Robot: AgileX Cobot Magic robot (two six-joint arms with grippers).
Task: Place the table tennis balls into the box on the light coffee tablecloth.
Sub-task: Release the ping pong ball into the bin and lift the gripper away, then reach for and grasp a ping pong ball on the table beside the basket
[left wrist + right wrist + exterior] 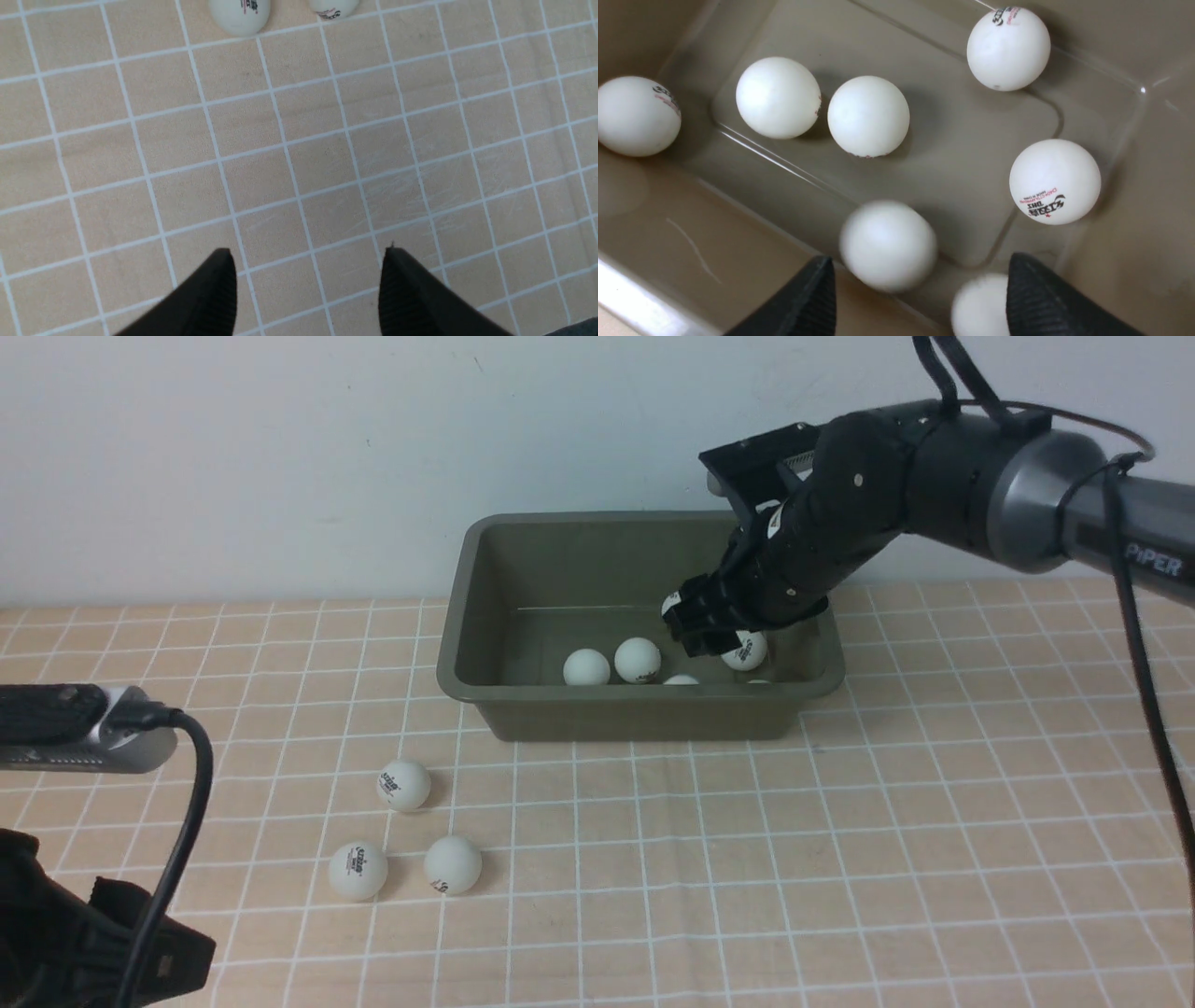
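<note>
While the right gripper (pixel 920 257) hung in the box (pixel 485 616), its jaws stood apart near a blurred ball (pixel 887 245). The left gripper (pixel 307 251) also had its jaws apart above the cloth (pixel 327 163).

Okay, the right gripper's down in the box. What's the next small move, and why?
Probably lift the right gripper straight up out of the box. Its jaws are open, a blurred ball looks free between them, and three balls lie on the cloth.
</note>
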